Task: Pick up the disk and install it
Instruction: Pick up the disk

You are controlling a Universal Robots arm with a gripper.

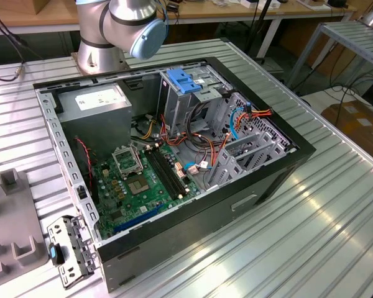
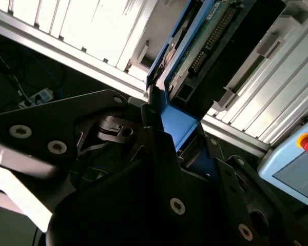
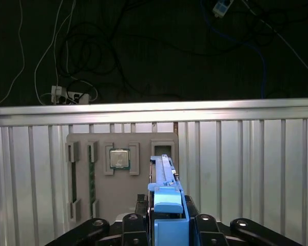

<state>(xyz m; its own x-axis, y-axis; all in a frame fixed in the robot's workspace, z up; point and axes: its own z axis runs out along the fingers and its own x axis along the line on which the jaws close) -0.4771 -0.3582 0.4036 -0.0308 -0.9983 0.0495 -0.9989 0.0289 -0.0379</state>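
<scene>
The black gripper [image 3: 167, 228] was clenched on the disk [image 3: 165, 169], a rectangular silver-grey metal hard drive with blue plastic rails. It grasped the disk by its blue end, seen edge-on over the ribbed aluminium surface [image 3: 246, 169]. Beyond the disk lay a flat grey moulded tray [image 3: 124, 205] with a square processor chip [image 3: 119, 158] in one pocket. In the exterior view, an open black computer case [image 1: 236, 205] stood on the surface.
</scene>
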